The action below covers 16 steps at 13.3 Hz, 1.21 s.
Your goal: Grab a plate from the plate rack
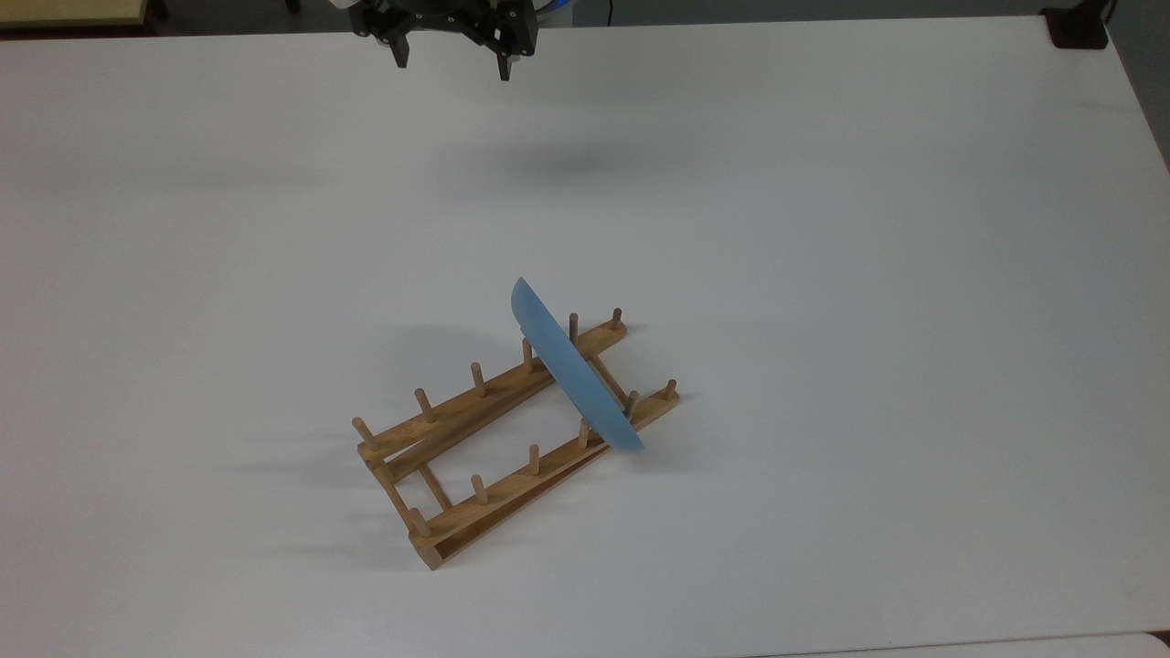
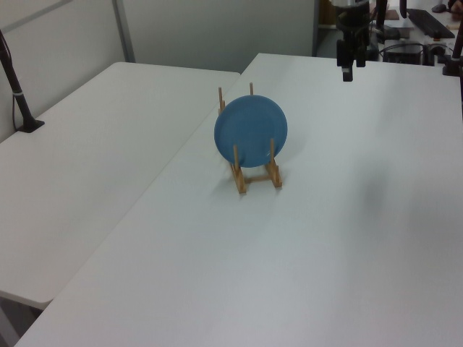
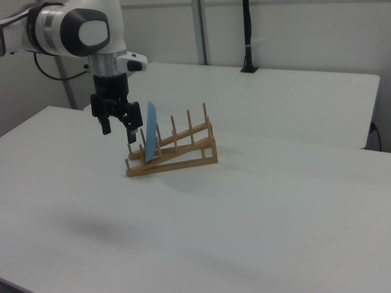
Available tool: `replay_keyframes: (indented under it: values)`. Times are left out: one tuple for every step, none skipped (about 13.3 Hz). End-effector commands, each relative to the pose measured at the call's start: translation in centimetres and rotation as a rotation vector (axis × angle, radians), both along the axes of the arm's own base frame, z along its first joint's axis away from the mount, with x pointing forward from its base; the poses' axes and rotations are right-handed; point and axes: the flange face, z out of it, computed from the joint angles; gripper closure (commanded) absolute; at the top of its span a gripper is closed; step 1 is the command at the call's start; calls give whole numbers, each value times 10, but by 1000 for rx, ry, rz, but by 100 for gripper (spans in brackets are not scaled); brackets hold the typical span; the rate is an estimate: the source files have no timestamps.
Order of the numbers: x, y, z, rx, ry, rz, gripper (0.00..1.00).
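Observation:
The light-blue plate stands on edge between the pegs near one end of the wooden plate rack, which lies in the middle of the white table. Seen in the left view, the plate is a full blue disc in front of the rack. Seen in the right view, it is a thin upright sliver on the sloping rack. My gripper hangs open and holds nothing, high over the table's far edge in the top view and well away from the plate. It also appears in the left view and the right view.
A second white table adjoins this one and carries a black post. A black block sits at the top view's upper right corner. Bare tabletop surrounds the rack on all sides.

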Motion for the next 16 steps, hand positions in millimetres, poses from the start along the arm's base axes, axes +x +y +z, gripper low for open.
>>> replay_keyframes:
  values:
    - [1, 8, -3, -15, 23, 33, 0]
    - [1, 8, -3, -15, 24, 33, 0]
    - [1, 8, -3, -16, 26, 33, 0]
    - [1, 8, -3, -18, 26, 33, 0]
    - [1, 7, -3, -19, 24, 34, 0]
    - [1, 7, -3, -22, 26, 34, 0]
    - [1, 7, -3, -24, 26, 34, 0]
    - [1, 6, -3, -24, 24, 33, 0]
    - [1, 6, -3, -25, 24, 33, 0]
    - [1, 7, -3, -25, 26, 36, 0]
    - [1, 6, -3, -28, 26, 36, 0]
    - [1, 6, -3, -32, 26, 40, 0]
    - [1, 6, -4, -41, 28, 43, 0]
    - [1, 5, -3, -49, 25, 42, 0]
    - [0, 4, 0, -49, 20, 36, 0]
    - [-2, 0, 4, -49, 13, 30, 0]
